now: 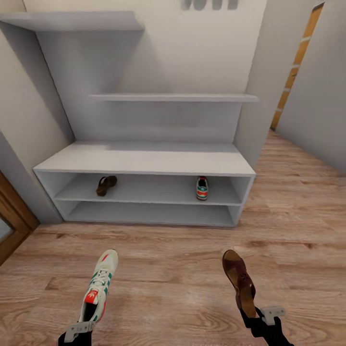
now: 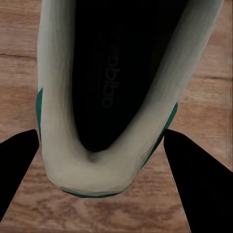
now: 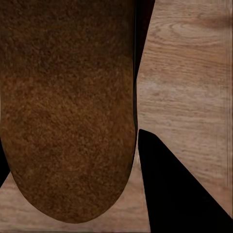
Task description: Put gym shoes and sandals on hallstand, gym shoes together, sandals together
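My left gripper [image 1: 88, 317] is shut on the heel of a white gym shoe [image 1: 100, 283] with green stripes, its toe pointing at the hallstand [image 1: 144, 158]. The left wrist view looks into that shoe's dark opening [image 2: 111, 73], with black fingers [image 2: 194, 184] either side of the heel. My right gripper [image 1: 247, 307] is shut on a dark-brown sandal [image 1: 238, 278], whose sole [image 3: 68, 97] is seen close up. On the rack's middle shelf a second sandal [image 1: 106, 185] lies at the left and a second gym shoe [image 1: 202, 188] at the right, far apart.
Wood-plank corridor floor [image 1: 168, 269] stretches between me and the rack. Two wall shelves [image 1: 173, 97] step up above the bench top. A brown wooden door frame [image 1: 12, 216] stands at the left. The corridor continues at the right past a wall corner [image 1: 254, 120].
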Robot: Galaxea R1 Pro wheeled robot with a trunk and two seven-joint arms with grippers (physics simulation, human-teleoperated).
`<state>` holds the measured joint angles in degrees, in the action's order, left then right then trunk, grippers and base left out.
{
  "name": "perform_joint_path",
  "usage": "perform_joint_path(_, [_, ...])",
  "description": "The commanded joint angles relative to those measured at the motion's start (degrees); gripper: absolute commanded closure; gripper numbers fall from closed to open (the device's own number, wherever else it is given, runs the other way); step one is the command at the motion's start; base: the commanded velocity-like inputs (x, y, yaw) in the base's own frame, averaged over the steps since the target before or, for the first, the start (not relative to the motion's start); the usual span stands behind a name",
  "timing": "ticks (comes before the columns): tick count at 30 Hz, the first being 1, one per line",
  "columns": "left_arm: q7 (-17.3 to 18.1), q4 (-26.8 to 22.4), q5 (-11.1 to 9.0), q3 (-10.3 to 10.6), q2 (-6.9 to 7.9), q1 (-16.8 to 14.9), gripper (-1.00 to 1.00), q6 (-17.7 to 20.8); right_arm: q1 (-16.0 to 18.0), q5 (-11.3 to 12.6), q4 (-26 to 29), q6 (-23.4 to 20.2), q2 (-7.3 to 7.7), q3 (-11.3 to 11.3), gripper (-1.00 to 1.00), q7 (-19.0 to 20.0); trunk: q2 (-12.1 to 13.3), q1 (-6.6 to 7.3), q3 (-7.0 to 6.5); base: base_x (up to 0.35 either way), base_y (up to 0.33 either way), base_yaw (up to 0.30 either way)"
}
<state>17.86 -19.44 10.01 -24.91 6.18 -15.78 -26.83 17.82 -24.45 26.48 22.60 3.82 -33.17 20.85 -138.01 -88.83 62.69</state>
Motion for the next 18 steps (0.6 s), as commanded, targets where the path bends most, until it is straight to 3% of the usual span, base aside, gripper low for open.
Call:
perform_joint_path(1, [0.25,0.01,0.54,-0.50,-0.02,-0.04,1.00,-0.24,0.08,-0.16,-0.03,0.17,-0.04,-0.49,1.00,0.51,-0.02,0.01,0.04,0.000,0.000,-0.266])
perform_joint_path(9, [0.25,0.03,0.54,-0.50,-0.02,-0.04,1.00,-0.24,0.07,-0.16,-0.03,0.17,-0.04,-0.49,1.00,0.51,-0.02,0.01,0.04,0.000,0.001,-0.266])
perform_joint_path(13, [0.25,0.02,0.54,-0.50,-0.02,-0.04,1.00,-0.24,0.08,-0.16,-0.03,0.17,-0.04,-0.49,1.00,0.51,-0.02,0.01,0.04,0.000,0.178,-0.254])
perform_joint_path(18, [0.25,0.07,0.54,-0.50,-0.02,-0.04,1.00,-0.24,0.09,-0.24,0.04,0.12,-0.04,-0.49,1.00,0.58,-0.02,0.01,0.04,0.000,0.102,-0.065])
